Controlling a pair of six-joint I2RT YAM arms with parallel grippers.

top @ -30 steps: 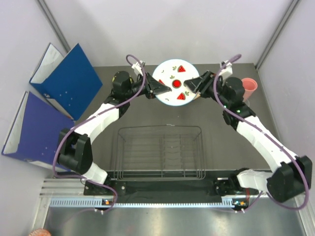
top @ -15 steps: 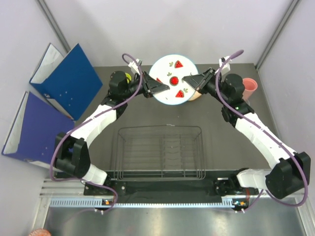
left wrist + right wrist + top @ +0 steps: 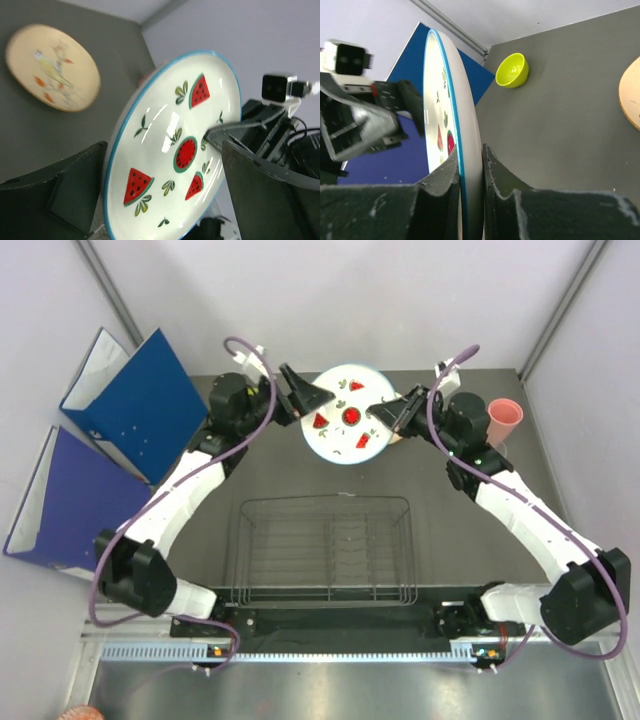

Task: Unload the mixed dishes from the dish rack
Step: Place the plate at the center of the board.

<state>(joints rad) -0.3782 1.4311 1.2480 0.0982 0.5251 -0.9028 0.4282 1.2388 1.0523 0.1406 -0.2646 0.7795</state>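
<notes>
The white plate with watermelon marks (image 3: pixel 343 430) hangs tilted above the back of the table. My right gripper (image 3: pixel 385 416) is shut on its right rim. In the right wrist view the plate (image 3: pixel 468 125) stands edge-on, pinched between both fingers (image 3: pixel 496 172). My left gripper (image 3: pixel 306 404) is open at the plate's left side. In the left wrist view its fingers (image 3: pixel 70 192) stand wide apart on either side of the plate (image 3: pixel 170 150) without gripping it. The black wire dish rack (image 3: pixel 325 550) near the arm bases holds nothing.
A pale orange-tan plate (image 3: pixel 52 67) lies flat on the table behind the held plate. A lime-green bowl (image 3: pixel 512 70) sits at the back left. A salmon-pink cup (image 3: pixel 503 418) stands at the back right. Blue ring binders (image 3: pixel 135 405) lean against the left wall.
My right gripper has shut on the plate's rim. My left gripper then opened and let the plate go, drawing back a little to the left. The plate shifted slightly left.
</notes>
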